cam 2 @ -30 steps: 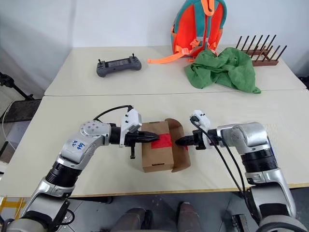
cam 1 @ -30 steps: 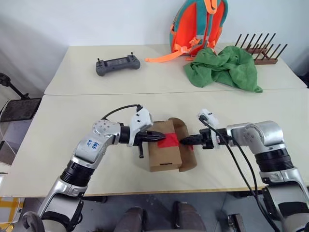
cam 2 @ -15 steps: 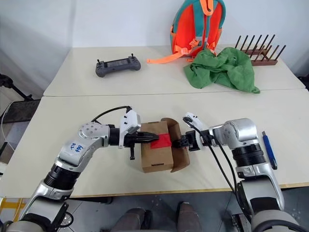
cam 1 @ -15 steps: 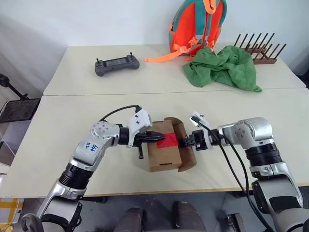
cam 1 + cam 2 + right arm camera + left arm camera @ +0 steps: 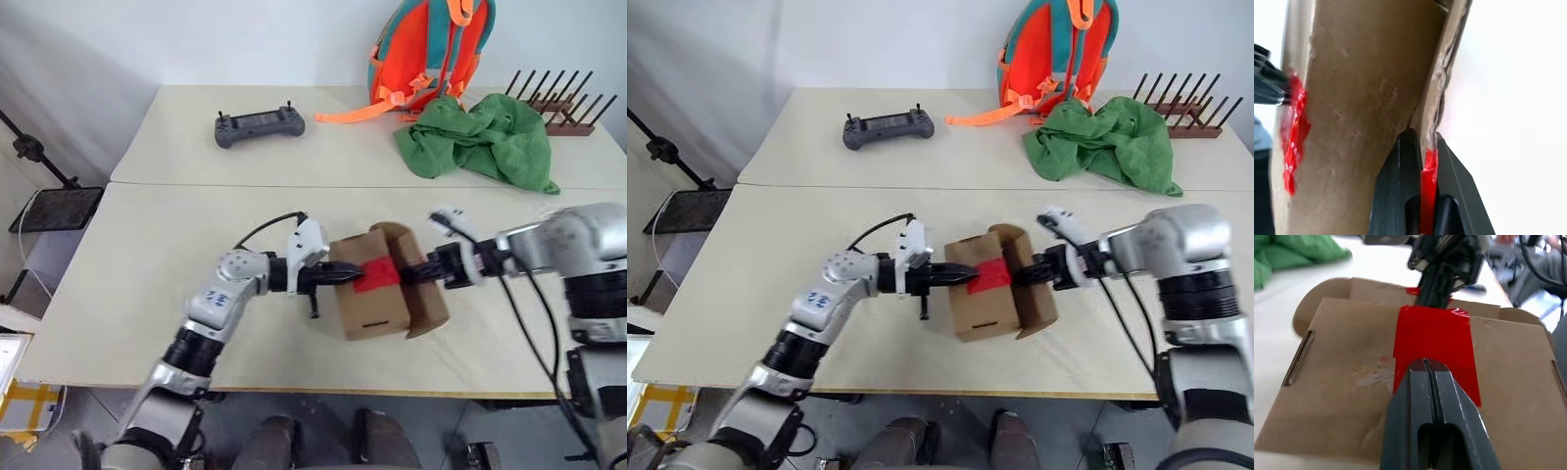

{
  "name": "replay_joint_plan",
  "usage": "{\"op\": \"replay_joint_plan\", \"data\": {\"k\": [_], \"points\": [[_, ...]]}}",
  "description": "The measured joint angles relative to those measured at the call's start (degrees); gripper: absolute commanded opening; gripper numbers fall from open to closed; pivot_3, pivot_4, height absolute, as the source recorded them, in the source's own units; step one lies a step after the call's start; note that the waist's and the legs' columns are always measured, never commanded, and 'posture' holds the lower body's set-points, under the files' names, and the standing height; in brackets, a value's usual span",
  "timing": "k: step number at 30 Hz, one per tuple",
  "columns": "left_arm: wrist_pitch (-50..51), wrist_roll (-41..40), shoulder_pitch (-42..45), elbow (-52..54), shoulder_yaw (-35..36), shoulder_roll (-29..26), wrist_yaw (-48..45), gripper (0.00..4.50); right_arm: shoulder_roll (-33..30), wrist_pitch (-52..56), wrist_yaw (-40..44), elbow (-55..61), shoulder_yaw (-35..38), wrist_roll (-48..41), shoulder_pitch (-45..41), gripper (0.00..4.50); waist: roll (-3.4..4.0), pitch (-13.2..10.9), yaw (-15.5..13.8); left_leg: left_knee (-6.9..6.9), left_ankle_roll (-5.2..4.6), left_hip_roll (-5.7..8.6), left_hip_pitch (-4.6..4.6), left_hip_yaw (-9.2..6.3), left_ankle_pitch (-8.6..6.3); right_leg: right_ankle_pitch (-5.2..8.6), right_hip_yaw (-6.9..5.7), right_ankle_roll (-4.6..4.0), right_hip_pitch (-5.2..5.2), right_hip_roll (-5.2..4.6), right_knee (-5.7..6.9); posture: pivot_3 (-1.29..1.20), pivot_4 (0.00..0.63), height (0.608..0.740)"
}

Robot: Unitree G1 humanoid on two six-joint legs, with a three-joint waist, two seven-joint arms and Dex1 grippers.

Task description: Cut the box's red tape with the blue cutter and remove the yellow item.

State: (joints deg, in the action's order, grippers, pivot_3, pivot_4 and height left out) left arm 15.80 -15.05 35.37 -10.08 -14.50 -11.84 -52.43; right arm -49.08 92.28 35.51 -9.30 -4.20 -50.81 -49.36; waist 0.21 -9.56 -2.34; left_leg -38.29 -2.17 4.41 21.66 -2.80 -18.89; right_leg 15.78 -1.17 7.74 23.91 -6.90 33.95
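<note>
We see the small brown cardboard box [image 5: 372,286] on the near cream table [image 5: 147,255], its red tape already cut, one side flap [image 5: 423,294] hanging open. So the cutting looks done, and the yellow item is yet to come out (we can't see it, nor the blue cutter). The left gripper [image 5: 345,277] is fully closed, its tip on the tape on the box top. The right gripper [image 5: 407,277] is clamped on the flap edge with a strip of tape between its fingers [image 5: 1400,166]. Compared with a second ago, its jaws have closed on the flap, and the box sits tilted, apparently lifted.
</note>
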Motion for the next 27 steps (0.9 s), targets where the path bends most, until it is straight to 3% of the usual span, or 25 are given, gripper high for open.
{"op": "replay_joint_plan", "data": {"k": [4,9,19,27], "points": [[-3.8,1.1,2.8,-5.0,0.7,4.1,2.2,0.0,-6.1,0.0,-3.8,-0.6,-1.3,-5.9,-4.0,0.04,0.0,0.0,0.3,-0.16,0.01,-0.11,0.67,0.14,0.01,-0.01,-0.03,0.02,0.71,0.04,0.12,0.0,0.15,0.74],[-6.4,1.3,3.0,-8.3,1.6,6.5,3.1,0.0,-9.3,0.0,-7.0,-2.2,-4.6,-10.7,-7.6,0.04,-0.01,0.0,0.7,-0.33,0.02,-0.17,0.75,0.14,0.0,-0.01,-0.04,0.02,0.73,0.1,0.14,0.0,0.15,0.74],[-0.8,-0.5,-4.8,-0.8,5.0,1.5,3.5,0.0,-5.7,0.0,-13.8,-2.3,-8.8,-21.1,-14.4,0.04,0.0,0.0,0.7,-0.6,0.02,-0.13,0.77,0.02,-0.02,-0.01,0.03,0.02,0.68,-0.29,0.27,0.0,0.15,0.74],[2.4,-0.4,-5.6,0.9,4.9,0.9,4.3,0.0,-4.3,0.0,-15.4,-2.3,-15.9,-21.1,-20.2,0.04,-0.01,0.0,0.0,-0.75,-0.14,0.12,0.84,-0.03,-0.09,-0.02,-0.08,0.03,0.67,-0.5,0.43,0.0,0.15,0.74]]}}
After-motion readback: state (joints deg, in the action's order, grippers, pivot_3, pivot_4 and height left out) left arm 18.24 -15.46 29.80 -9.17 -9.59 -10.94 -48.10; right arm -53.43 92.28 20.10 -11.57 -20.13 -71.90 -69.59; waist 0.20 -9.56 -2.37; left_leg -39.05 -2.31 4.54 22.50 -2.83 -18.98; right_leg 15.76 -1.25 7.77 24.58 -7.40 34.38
